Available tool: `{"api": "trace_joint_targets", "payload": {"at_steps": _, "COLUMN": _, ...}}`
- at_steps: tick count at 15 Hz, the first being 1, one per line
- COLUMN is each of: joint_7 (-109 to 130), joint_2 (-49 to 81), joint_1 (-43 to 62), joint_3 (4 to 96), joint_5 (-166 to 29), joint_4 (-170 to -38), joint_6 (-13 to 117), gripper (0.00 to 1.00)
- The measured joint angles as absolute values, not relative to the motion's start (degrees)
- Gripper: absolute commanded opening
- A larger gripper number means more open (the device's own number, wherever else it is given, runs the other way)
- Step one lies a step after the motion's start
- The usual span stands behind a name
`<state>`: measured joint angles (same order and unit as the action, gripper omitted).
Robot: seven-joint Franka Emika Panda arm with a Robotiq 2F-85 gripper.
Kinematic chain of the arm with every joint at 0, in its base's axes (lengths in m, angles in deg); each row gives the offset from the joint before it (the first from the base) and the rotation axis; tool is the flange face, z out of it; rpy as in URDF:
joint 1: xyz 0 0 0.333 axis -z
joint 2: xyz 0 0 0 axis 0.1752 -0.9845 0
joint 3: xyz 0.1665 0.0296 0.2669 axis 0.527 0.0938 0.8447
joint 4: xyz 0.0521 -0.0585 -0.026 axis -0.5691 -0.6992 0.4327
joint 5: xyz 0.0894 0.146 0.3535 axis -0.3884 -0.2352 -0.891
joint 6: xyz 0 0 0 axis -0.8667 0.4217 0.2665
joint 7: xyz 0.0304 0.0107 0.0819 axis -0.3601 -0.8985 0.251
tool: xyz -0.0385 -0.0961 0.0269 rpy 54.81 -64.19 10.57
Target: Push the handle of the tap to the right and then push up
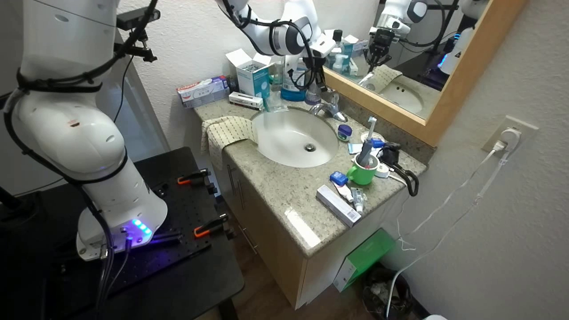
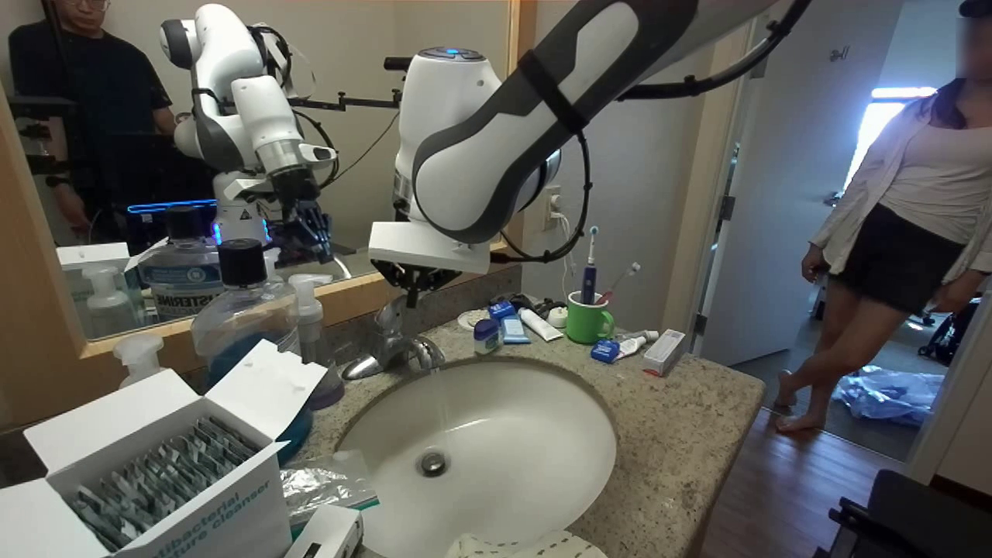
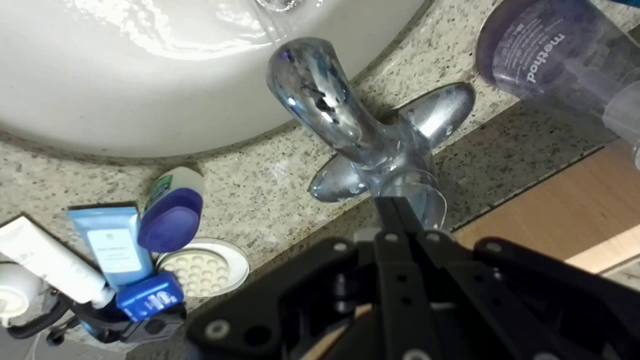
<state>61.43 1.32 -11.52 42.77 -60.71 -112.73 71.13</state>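
The gripper (image 3: 398,200) hangs over the back of the sink, its two fingers together, their tips right at the top of the chrome tap (image 3: 370,135); whether they touch it, I cannot tell. The handle (image 2: 391,316), the tap's topmost part, rises behind the oval basin (image 2: 504,442), and in an exterior view a faint stream of water (image 2: 442,397) falls below the spout. Just beside the tap stands a pump bottle (image 3: 530,50) with a purple base, near a black-capped bottle (image 2: 246,325) of blue liquid. Toward the other end, a small jar (image 3: 170,220) with a dark blue lid sits near the tap. The mirror's wooden frame (image 1: 382,106) runs close behind. A green mug (image 2: 585,324) holds an electric toothbrush (image 2: 590,271), with tubes and cords lying around it. An open box (image 2: 232,504) of packets stands at the opposite end beside a clear plastic bag (image 2: 329,477). A patterned cloth (image 1: 229,133) drapes over the front edge of the speckled counter (image 1: 275,178), above a wooden cabinet (image 1: 266,231). The arm's base (image 1: 124,226), lit blue, stands on a black table (image 1: 191,284), and a person (image 2: 922,209) stands by the open door (image 2: 798,194).
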Motion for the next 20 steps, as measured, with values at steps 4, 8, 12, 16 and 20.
{"api": "trace_joint_targets", "payload": {"at_steps": 4, "joint_7": 63.0, "joint_2": 0.98, "joint_1": -11.61, "joint_3": 42.49, "joint_5": -59.46, "joint_4": -111.66, "joint_6": 71.13, "gripper": 0.0}}
{"api": "trace_joint_targets", "payload": {"at_steps": 8, "joint_7": 64.6, "joint_2": 0.7, "joint_1": -11.8, "joint_3": 42.24, "joint_5": -58.55, "joint_4": -111.04, "joint_6": 71.13, "gripper": 0.0}}
{"api": "trace_joint_targets", "payload": {"at_steps": 12, "joint_7": 64.62, "joint_2": 0.62, "joint_1": -11.91, "joint_3": 42.13, "joint_5": -58.48, "joint_4": -110.88, "joint_6": 71.13, "gripper": 0.0}}
{"api": "trace_joint_targets", "payload": {"at_steps": 16, "joint_7": 64.62, "joint_2": 0.61, "joint_1": -12.0, "joint_3": 42.07, "joint_5": -58.34, "joint_4": -110.88, "joint_6": 71.13, "gripper": 0.0}}
{"api": "trace_joint_targets", "payload": {"at_steps": 20, "joint_7": 64.25, "joint_2": 0.75, "joint_1": -12.09, "joint_3": 42.31, "joint_5": -57.1, "joint_4": -110.87, "joint_6": 71.15, "gripper": 0.0}}
